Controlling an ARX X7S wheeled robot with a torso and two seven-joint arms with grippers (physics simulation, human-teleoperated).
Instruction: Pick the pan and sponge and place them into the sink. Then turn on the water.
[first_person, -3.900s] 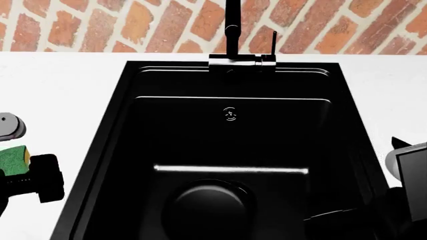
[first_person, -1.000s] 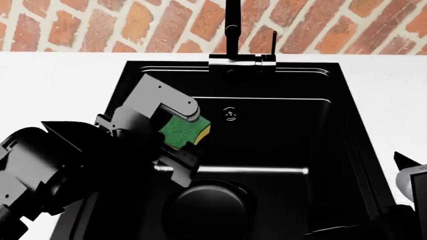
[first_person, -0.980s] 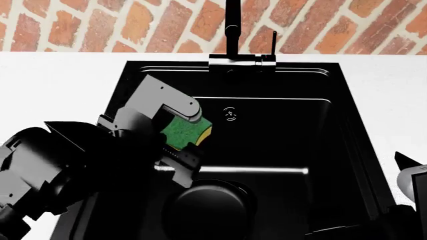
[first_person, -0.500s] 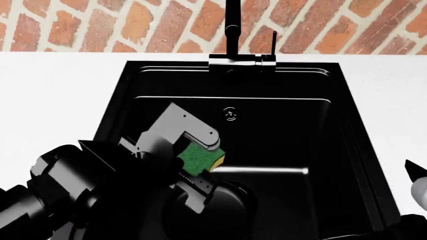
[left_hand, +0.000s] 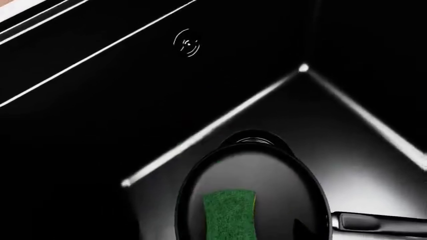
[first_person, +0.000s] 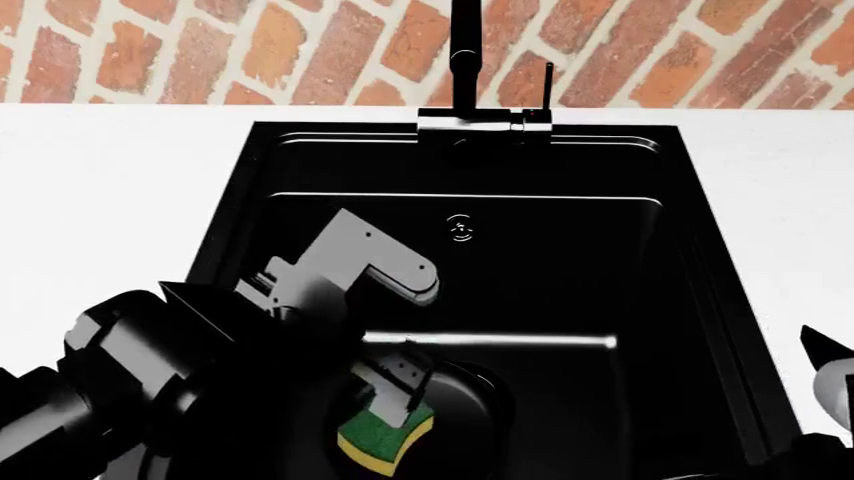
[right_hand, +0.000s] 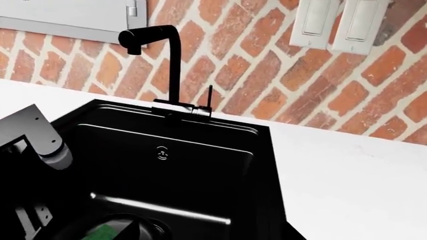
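Note:
The black pan (first_person: 447, 400) lies on the floor of the black sink (first_person: 227, 200), over the drain. The sponge (first_person: 387, 440) lies in the pan, green side up with its yellow edge showing. In the left wrist view the sponge (left_hand: 230, 215) rests inside the pan (left_hand: 280, 185), whose handle (left_hand: 377, 222) points sideways. My left gripper (first_person: 400, 330) hangs open and empty above the pan, fingers spread apart. Only a small part of my right gripper (first_person: 830, 368) shows at the frame's right edge. No water falls from the faucet (first_person: 465, 60).
White countertop (first_person: 107, 170) flanks the sink on both sides, with a brick wall behind. The faucet's thin lever (first_person: 547, 85) stands upright beside the spout (right_hand: 170, 60). The overflow fitting (first_person: 461, 228) is on the back wall of the basin. Wall switches (right_hand: 340, 25) are up right.
My left gripper has opened and let go of the sponge, which dropped into the pan. Earlier the arm carried the sponge from the left counter over the sink and lowered it.

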